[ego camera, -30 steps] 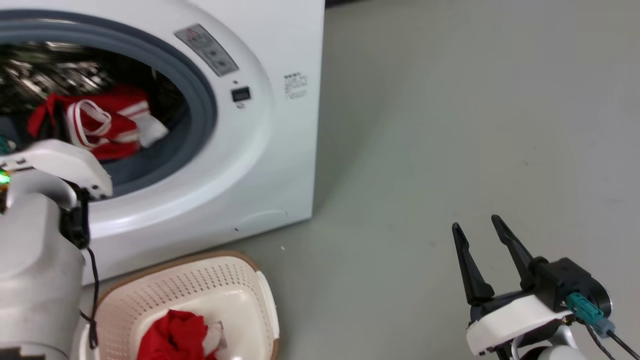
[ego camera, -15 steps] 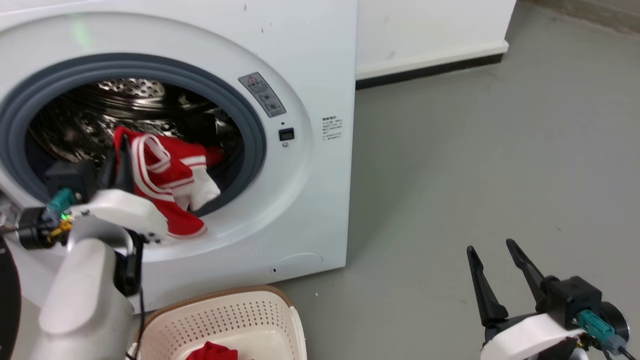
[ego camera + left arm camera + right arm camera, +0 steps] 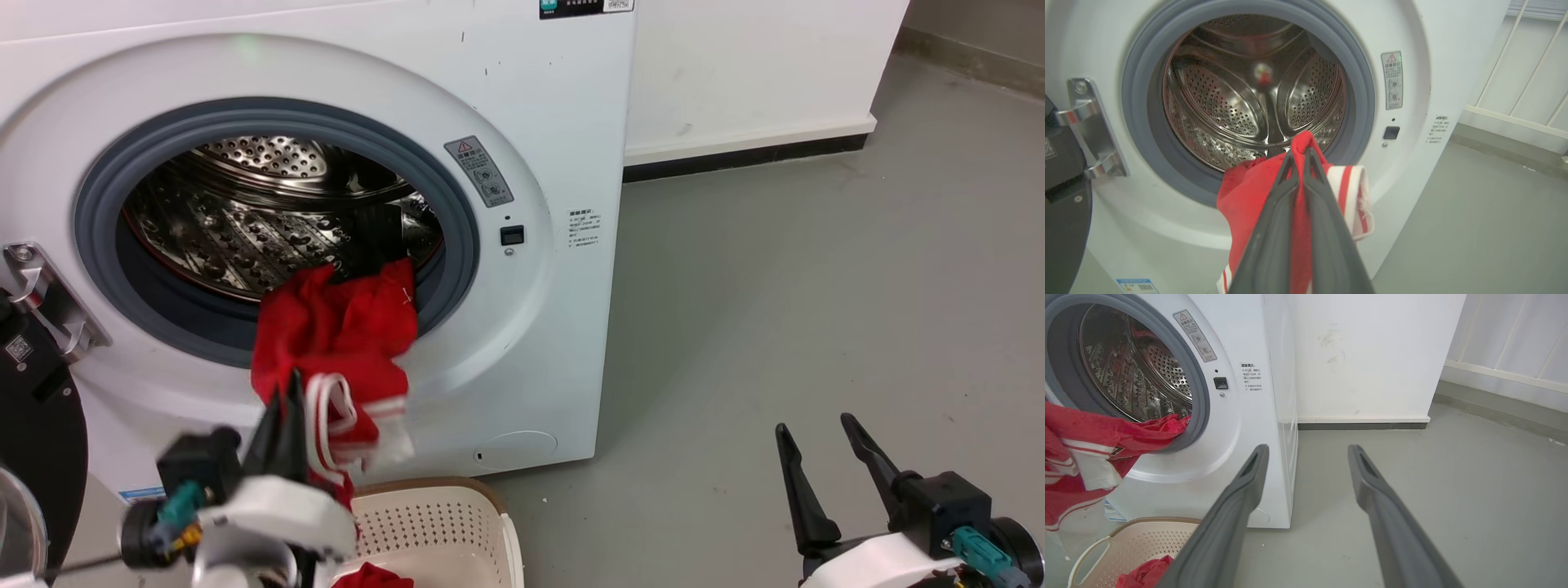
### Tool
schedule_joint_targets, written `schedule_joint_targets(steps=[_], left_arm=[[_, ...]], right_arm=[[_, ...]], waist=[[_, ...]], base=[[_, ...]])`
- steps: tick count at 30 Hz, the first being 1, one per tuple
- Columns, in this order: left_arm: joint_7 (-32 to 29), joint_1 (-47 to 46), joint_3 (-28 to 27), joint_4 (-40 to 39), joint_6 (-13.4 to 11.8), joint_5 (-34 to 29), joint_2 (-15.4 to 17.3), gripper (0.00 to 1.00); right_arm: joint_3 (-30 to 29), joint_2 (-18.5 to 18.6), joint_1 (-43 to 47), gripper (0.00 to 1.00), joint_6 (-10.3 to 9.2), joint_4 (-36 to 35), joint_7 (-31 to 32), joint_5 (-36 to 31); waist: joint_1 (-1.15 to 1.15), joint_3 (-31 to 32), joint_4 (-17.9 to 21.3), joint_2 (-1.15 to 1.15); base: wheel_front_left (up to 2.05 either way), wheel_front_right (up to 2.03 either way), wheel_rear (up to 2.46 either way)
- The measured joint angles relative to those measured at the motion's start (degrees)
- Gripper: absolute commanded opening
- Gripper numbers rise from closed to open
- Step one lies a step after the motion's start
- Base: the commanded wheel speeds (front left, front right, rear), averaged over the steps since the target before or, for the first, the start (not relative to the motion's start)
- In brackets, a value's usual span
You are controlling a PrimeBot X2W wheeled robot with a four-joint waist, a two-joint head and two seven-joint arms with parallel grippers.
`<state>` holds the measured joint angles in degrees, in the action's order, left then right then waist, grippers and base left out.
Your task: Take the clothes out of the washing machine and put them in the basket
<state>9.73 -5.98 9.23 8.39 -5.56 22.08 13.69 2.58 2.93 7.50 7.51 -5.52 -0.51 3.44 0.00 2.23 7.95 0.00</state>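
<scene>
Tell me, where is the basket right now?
Head view, bottom left of centre: the basket sits on the floor before the washing machine, below the red garment held by the left claw.

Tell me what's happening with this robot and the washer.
The left gripper is shut on a red garment that hangs out of the washing machine, its far end on the porthole rim, above the basket. A second red piece already lies in the basket. The right gripper is open and empty, off to the side above the floor.
</scene>
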Motion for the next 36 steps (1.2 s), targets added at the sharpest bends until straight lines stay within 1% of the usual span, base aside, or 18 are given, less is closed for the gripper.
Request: schedule_joint_targets(steps=[3, 7, 11, 16, 22, 27, 33, 36], left_arm=[[-1.8, 5.9, 1.6, -3.2, -0.7, 0.9, -1.3, 0.00], [-3.4, 12.3, 3.8, -3.8, -1.2, 1.7, -3.2, 0.00], [-3.4, 14.7, 5.2, -1.3, -1.4, 1.9, -4.1, 0.00], [-1.4, 14.7, 5.4, 4.9, -0.9, 2.8, -5.1, 0.00], [1.8, 8.1, 3.5, 14.2, 0.1, 4.0, -5.7, 0.00], [3.0, 1.7, 2.1, 23.5, 1.6, 5.2, -5.6, 0.00], [4.4, -5.4, 0.4, 33.6, 3.1, 5.9, -5.1, 0.00], [4.8, -8.8, -0.5, 37.8, 3.7, 6.0, -4.3, 0.00]], right_arm=[[0.2, 0.0, 0.1, 1.00, 0.00, -0.2, 0.3, 0.0], [0.3, 0.0, 0.6, 1.00, 0.00, -0.6, 0.5, 0.0], [0.4, 0.0, 0.6, 1.00, 0.00, -0.9, 0.5, 0.1], [0.7, 0.0, -0.8, 1.00, 0.01, -1.1, 0.1, 0.6], [1.1, 0.0, -3.7, 1.00, 0.00, -0.9, -0.7, 0.8], [1.6, 0.0, -5.9, 1.00, 0.00, -0.4, -1.3, 0.7], [2.3, 0.0, -8.9, 1.00, 0.01, 0.5, -2.8, 1.4], [2.8, 0.0, -10.4, 1.00, 0.01, 0.7, -3.6, 1.7]], waist=[[0.00, -0.2, -0.1, 0.00], [0.00, -0.8, -0.2, 0.00], [0.00, -1.8, -0.6, 0.00], [0.01, -4.4, -0.5, 0.00], [0.01, -8.9, -0.2, 0.00], [0.01, -13.4, 0.8, 0.00], [0.02, -18.8, 2.5, 0.00], [0.01, -21.5, 3.5, 0.00]], base=[[0.00, 0.00, 0.00], [0.00, 0.00, 0.00], [0.00, 0.00, 0.00], [0.00, 0.00, 0.00], [0.00, 0.00, 0.00], [0.00, 0.00, 0.00], [0.00, 0.00, 0.00], [0.00, 0.00, 0.00]])
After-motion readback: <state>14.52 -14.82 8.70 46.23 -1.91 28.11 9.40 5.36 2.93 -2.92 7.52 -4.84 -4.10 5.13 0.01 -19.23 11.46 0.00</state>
